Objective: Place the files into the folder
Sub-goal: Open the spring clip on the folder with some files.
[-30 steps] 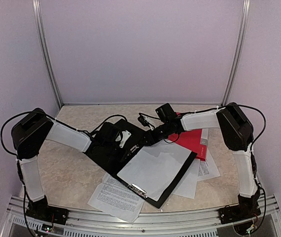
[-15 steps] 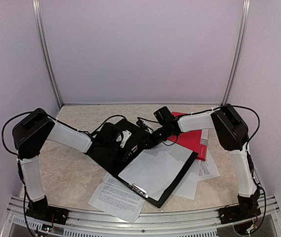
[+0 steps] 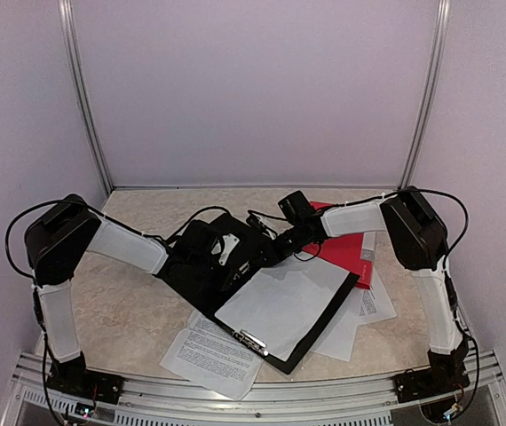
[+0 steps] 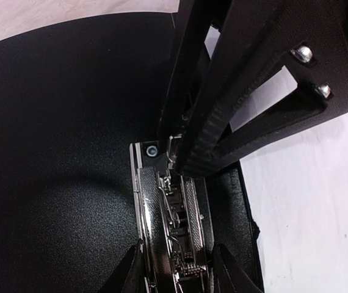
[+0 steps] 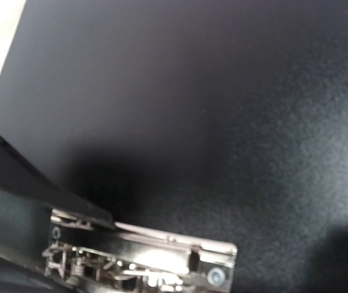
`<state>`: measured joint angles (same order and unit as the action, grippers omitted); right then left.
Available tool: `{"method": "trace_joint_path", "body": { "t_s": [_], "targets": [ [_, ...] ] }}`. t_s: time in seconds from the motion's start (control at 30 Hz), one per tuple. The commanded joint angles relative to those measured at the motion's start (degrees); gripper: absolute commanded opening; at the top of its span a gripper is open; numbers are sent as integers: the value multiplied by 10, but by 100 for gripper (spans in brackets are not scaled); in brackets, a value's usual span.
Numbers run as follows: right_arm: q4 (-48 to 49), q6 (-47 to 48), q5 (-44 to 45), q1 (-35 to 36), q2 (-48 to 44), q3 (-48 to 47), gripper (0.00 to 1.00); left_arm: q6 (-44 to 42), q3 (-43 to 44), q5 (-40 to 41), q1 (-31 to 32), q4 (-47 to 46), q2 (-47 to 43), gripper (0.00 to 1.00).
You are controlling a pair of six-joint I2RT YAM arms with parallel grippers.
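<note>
While the left gripper [image 4: 177, 278] holds its place left of centre in the overhead view, its fingers [image 4: 131, 282] sit part open around the spring clamp [image 4: 174, 232] inside the black folder [image 3: 311, 346]. We read that as not yet a grip on the clamp. Below it, at the lower left, a printed sheet [image 3: 204, 357] lies partly under the folder's edge, not yet filed.

Just right of the clamp, the right gripper [image 3: 260, 251] is now still, its jaws drawing together about the clamp's lever. We cannot tell whether they have pinched it yet, since its own camera shows only the clamp and dark cover.

Right of centre, the files [image 3: 284, 302] that lay fanned on the open flap now lie squared as one stack, top edge near the clamp. We judge the clamp is about to be worked to take them.

Further right, more sheets [image 3: 370, 306] poke out beside a red cover [image 3: 352, 253].
</note>
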<state>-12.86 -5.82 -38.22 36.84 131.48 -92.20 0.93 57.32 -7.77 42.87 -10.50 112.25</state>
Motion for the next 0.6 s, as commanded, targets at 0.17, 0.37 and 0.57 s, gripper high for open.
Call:
{"method": "trace_joint_path", "body": {
  "t_s": [0.17,0.37,0.57],
  "targets": [
    [-2,5,-11,-7,8,-14,15,-1,4,-16,7,47,29,35],
    [2,-1,-4,-10,9,-17,4,-3,5,-20,7,49,30,35],
    [-4,-5,22,-22,16,-20,0,-8,0,-28,8,49,32,34]
  ]
}}
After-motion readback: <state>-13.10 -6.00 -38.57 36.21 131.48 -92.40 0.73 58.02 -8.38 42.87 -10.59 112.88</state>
